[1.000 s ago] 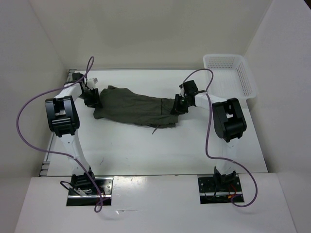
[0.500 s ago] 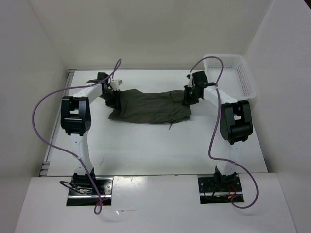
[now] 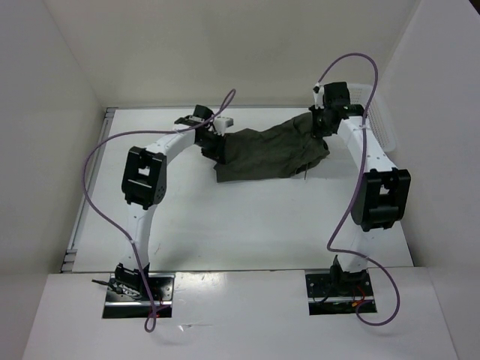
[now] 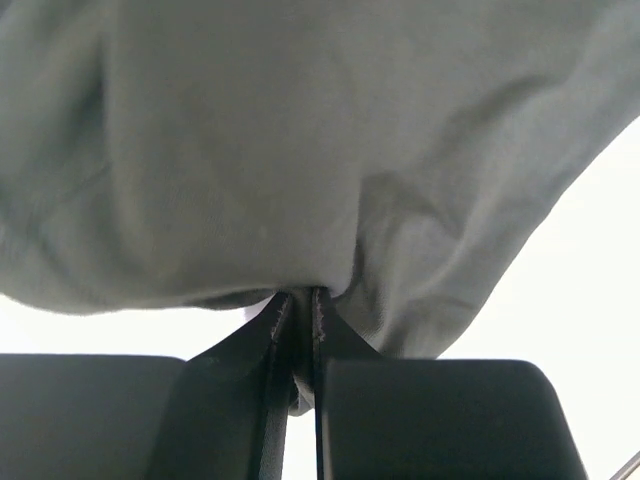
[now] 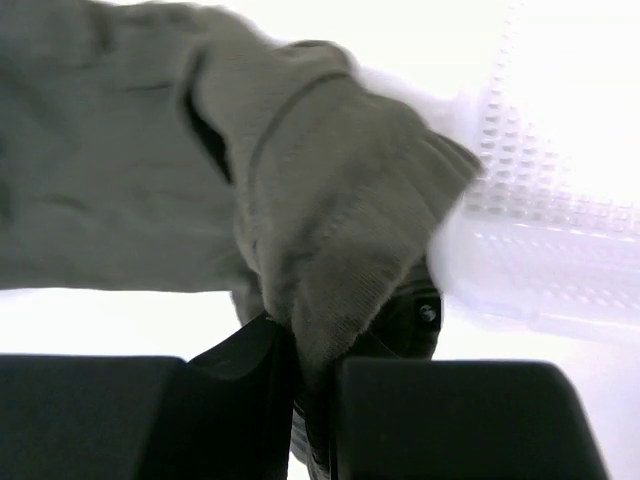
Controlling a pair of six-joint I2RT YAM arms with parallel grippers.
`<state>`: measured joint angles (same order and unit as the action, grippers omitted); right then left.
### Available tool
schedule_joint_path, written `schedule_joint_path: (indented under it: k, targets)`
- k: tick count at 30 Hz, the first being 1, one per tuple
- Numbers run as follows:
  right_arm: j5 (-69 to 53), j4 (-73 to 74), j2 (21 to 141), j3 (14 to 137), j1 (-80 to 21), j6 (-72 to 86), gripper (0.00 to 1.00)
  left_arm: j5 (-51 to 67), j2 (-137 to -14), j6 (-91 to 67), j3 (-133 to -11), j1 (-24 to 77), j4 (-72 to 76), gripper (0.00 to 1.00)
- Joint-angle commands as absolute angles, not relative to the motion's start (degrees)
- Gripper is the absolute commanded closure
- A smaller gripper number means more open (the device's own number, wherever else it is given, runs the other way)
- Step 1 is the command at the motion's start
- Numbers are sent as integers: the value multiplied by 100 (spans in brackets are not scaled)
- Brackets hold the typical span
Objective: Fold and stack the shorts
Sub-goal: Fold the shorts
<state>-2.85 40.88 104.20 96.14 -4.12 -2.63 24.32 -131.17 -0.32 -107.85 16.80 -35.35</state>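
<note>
The dark olive-green shorts (image 3: pixel 266 150) hang stretched between my two grippers over the far part of the table. My left gripper (image 3: pixel 211 142) is shut on the shorts' left end; in the left wrist view the cloth (image 4: pixel 300 160) is pinched between the jaws (image 4: pixel 296 300). My right gripper (image 3: pixel 322 124) is shut on the right end, next to the basket; in the right wrist view the ribbed waistband (image 5: pixel 340 250) is clamped between the fingers (image 5: pixel 315 350). The lower edge of the shorts trails on the table.
The white plastic mesh basket (image 3: pixel 382 124) stands at the far right, partly behind my right arm, and shows blurred in the right wrist view (image 5: pixel 540 240). White walls enclose the table on three sides. Purple cables loop above both arms.
Both grippers have carried the shorts to the right and the right one has lifted its end. The right end now sits by the basket, and both arms are stretched further out.
</note>
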Motion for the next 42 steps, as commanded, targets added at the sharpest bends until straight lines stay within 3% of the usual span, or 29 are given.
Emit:
schedule_joint_path:
  k: [1, 15, 30, 33, 36, 37, 42]
  targets:
    - [192, 4411, 10011, 10054, -965, -185, 100, 2461, -13359, 0, -11074, 1924, -3489, 94]
    - [765, 4685, 11425, 11522, -3092, 641, 100, 2206, -13420, 0, -10960, 1925, -3199, 99]
    - [835, 4632, 12911, 12586, -3867, 949, 100, 2566, -13781, 0, -11241, 1749, -3199, 100]
    - [696, 4570, 12963, 12639, -3981, 1002, 87, 2497, -13781, 0, -11241, 1635, -3199, 100]
    - [249, 4430, 12964, 12762, -3981, 758, 68, 2364, -13712, 0, -11241, 1477, -3252, 92]
    - [133, 4430, 12886, 12849, -3981, 678, 55, 2312, -13659, 0, -11180, 1381, -3252, 90]
    - [-614, 3868, 12394, 12684, -4121, 142, 32, 2110, -13544, 0, -11180, 1091, -3313, 79]
